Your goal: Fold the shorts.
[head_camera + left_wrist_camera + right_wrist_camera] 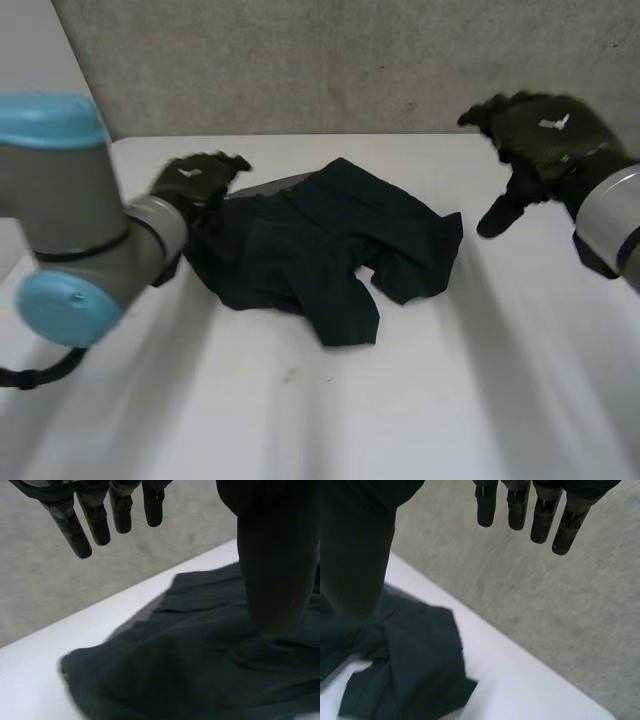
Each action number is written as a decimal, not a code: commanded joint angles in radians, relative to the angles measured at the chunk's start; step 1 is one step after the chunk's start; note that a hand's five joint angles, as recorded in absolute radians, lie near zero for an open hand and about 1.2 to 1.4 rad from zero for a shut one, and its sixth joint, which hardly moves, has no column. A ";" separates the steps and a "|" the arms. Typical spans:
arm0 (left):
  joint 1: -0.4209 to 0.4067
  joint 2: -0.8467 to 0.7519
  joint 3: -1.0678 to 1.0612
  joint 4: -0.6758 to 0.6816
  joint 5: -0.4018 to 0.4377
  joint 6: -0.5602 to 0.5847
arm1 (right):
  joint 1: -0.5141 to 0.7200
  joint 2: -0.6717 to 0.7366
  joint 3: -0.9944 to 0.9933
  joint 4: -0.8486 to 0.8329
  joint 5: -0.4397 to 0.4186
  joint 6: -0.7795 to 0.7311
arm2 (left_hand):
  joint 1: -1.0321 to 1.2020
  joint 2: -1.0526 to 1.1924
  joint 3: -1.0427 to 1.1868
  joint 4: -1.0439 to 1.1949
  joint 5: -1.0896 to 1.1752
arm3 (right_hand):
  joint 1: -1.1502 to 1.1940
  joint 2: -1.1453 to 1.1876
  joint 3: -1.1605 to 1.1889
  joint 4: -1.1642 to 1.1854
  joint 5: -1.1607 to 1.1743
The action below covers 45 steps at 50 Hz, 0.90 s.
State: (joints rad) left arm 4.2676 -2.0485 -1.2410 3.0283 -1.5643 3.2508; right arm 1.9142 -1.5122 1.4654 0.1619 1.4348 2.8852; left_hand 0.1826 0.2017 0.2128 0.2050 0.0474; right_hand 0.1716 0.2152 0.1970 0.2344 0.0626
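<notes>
- The dark shorts [320, 245] lay crumpled and unfolded near the middle of the white table [400, 400], one leg pointing toward the robot.
- The left hand [195, 180] sat at the shorts' left edge. In its wrist view the fingers [95, 520] were straight and wide of the thumb [277, 555], whose tip seemed to touch the cloth [190, 670], gripping nothing.
- The right hand [540, 130] hung above the table, right of the shorts and apart from them, fingers [542, 520] straight, spread, holding nothing.
- A grey wall [350, 60] stood behind.

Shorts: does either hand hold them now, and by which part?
Neither holds them. The left hand is open over the edge of the shorts; the right hand is open too, apart from them.
</notes>
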 commanded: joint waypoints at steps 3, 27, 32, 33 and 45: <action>-0.139 -0.237 0.158 0.075 0.027 0.006 | -0.015 0.176 0.026 -0.015 0.003 -0.075 | 0.048 0.029 0.018 0.026 0.009 | 0.003 -0.041 -0.022 -0.060 -0.063; -0.219 -0.256 0.098 -0.036 -0.191 0.004 | 0.000 0.826 -0.487 -0.125 -0.100 -0.063 | 0.879 0.860 0.849 0.857 0.840 | 0.003 -0.041 -0.022 -0.060 -0.063; -0.235 -0.259 0.094 -0.034 -0.197 0.004 | 0.002 0.886 -0.536 -0.122 -0.088 -0.064 | 1.014 0.995 0.984 0.992 0.975 | 0.476 0.432 0.450 0.413 0.410; -0.238 -0.259 0.094 -0.031 -0.198 0.004 | 0.002 0.885 -0.537 -0.122 -0.086 -0.064 | 1.046 1.027 1.016 1.024 1.007 | 0.782 0.739 0.757 0.719 0.717; -0.230 -0.266 0.169 0.004 -0.201 0.007 | 0.002 0.594 -0.314 -0.073 -0.083 -0.078 | 1.214 1.195 1.183 1.191 1.174 | 1.225 1.181 1.199 1.162 1.159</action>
State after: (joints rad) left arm 4.0284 -2.3157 -1.1171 3.0076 -1.7646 3.2574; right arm 1.9160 -0.7273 0.9887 0.0463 1.3513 2.8202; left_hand 1.1019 1.1907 1.1655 1.1960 0.9914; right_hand 0.9618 1.1709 1.1658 1.1861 0.9629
